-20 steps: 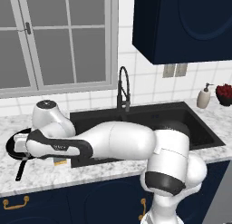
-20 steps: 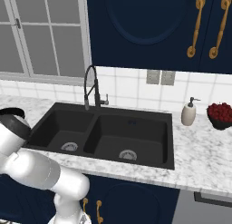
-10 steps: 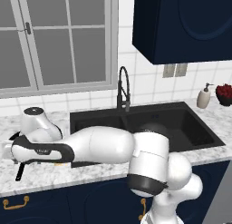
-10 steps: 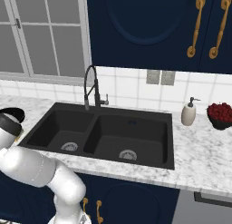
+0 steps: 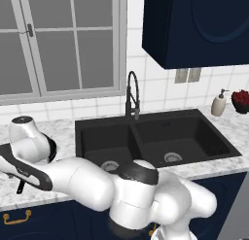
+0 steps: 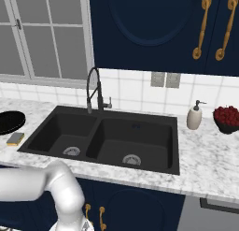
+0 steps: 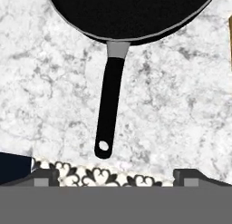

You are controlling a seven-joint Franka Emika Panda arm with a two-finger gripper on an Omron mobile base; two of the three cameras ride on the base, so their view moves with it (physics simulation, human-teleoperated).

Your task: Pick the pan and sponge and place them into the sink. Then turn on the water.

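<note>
The black pan [image 7: 131, 14] lies on the marble counter at the top of the hand view, its long handle [image 7: 110, 107] pointing down toward my gripper [image 7: 118, 177]. The gripper is open, with the handle's end just beyond the gap between its fingertips [image 7: 45, 177]. From the right base the pan [image 6: 9, 121] sits left of the sink [image 6: 154, 153], with the sponge [image 6: 15, 138] just in front of it. From the left base my arm covers the pan, and just the handle tip [image 5: 20, 186] and a bit of the black rim poke out. The gooseneck faucet [image 6: 94, 92] runs no water.
A beige soap dispenser [image 6: 193, 117] and a bowl of red fruit [image 6: 227, 119] stand right of the sink. The counter's front edge [image 7: 90, 166] lies just below the handle's end, with patterned floor beyond it. A window spans the wall behind the pan.
My arm has swung further left and down over the pan, and its elbow now sits low in front of the sink. Pan and sponge have not moved.
</note>
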